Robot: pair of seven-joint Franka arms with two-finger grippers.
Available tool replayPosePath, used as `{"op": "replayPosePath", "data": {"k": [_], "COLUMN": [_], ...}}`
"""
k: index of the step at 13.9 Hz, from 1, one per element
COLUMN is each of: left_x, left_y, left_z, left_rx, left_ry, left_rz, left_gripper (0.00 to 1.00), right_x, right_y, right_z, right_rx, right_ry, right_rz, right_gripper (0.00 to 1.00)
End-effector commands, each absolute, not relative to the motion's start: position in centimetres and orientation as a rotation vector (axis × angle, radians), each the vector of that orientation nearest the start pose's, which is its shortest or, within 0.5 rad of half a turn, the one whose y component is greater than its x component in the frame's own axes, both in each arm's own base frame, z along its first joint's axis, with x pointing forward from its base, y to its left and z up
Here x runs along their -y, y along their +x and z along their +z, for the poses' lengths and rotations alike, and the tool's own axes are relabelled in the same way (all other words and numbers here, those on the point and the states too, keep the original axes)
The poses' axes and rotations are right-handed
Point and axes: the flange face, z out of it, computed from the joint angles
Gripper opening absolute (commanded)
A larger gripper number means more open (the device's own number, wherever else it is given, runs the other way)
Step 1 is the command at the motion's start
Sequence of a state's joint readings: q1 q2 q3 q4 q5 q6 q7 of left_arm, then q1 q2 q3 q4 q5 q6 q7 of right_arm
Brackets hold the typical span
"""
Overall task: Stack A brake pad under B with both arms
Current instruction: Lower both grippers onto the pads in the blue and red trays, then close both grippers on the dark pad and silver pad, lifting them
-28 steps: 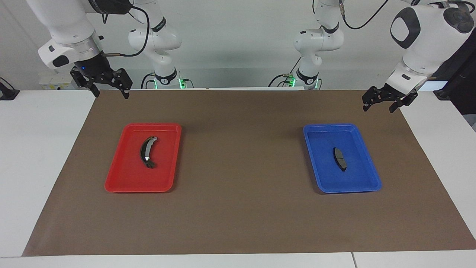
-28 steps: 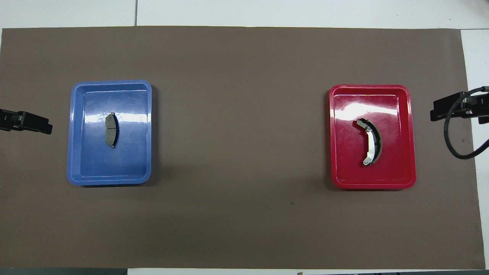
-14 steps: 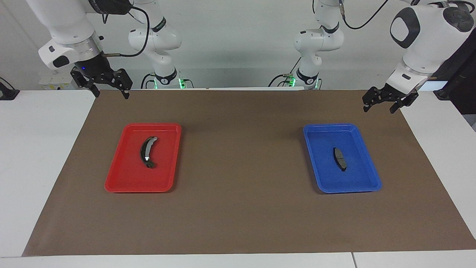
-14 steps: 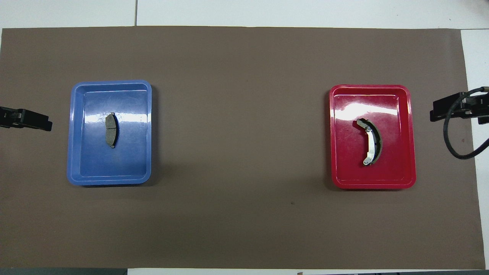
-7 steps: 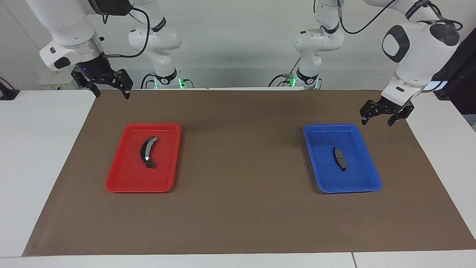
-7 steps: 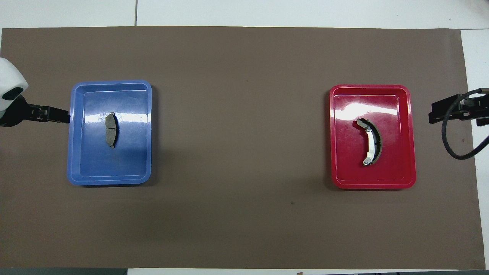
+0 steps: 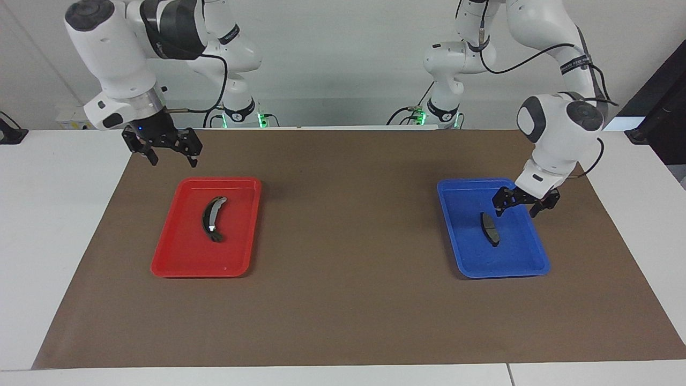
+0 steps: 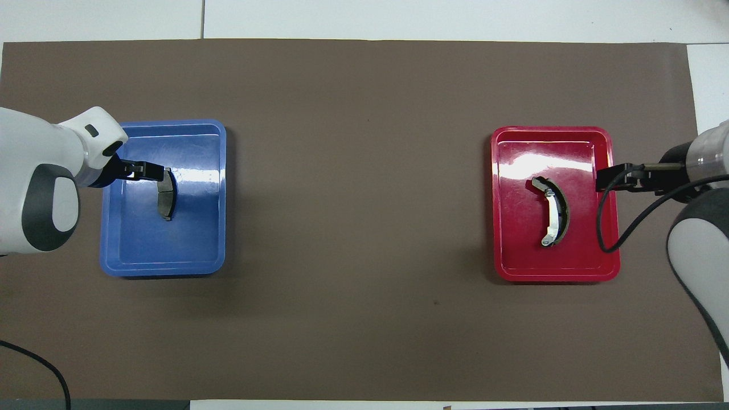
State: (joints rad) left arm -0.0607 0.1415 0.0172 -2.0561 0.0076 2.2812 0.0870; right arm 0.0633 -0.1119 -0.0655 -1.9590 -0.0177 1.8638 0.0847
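Two trays (image 7: 177, 257) sit on brown paper (image 7: 348, 225)

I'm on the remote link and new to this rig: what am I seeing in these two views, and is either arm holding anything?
Two white robot arms work at a table with a brown mat. One view faces the robots; the other looks down from above their end, so its sides are swapped. The blue tray holds the small pad. The red tray holds the curved shoe. The left gripper hangs open over the blue tray, just above the pad, not touching it. The right gripper hangs open over the red tray's edge nearest the robots. Nothing is held.
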Motion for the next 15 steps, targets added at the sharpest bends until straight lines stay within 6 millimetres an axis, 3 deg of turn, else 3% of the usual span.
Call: {"op": "replayPosePath", "data": {"k": [1,3,5,10,12,13,15], "left_x": [2.5,2.5,2.6,2.8,2.8,2.8,2.8], "left_y": [57.2,57.2,57.2,57.1,57.0,56.7,56.6], "left_z": [34.7,33.3,31.5,29.4,29.3,29.2,29.3], "left_rx": [-0.186,-0.187,-0.187,-0.189,-0.127,-0.12,-0.116], "left_ry": [-3.125,-3.125,-3.126,-3.129,-3.148,-3.151,-3.152], "left_rz": [-0.151,-0.137,-0.106,-0.077,-0.073,-0.061,-0.041], "left_gripper": [0.99,0.99,0.99,0.95,0.67,0.47,0.17], "right_x": [0.8,0.8,0.6,1.0,1.1,1.0,0.9], "right_y": [53.4,53.2,52.9,52.5,52.7,52.9,52.9], "right_z": [47.1,41.6,37.6,32.5,30.7,29.7,29.5], "right_rx": [-0.058,-0.008,0.046,0.124,0.119,0.122,0.127], "right_ry": [-3.137,-3.14,-3.14,-3.144,-3.147,-3.148,-3.147], "right_rz": [0.012,-0.033,-0.099,-0.072,-0.053,-0.055,-0.053], "right_gripper": [0.99,0.99,0.99,0.99,0.99,0.99,0.99]}}
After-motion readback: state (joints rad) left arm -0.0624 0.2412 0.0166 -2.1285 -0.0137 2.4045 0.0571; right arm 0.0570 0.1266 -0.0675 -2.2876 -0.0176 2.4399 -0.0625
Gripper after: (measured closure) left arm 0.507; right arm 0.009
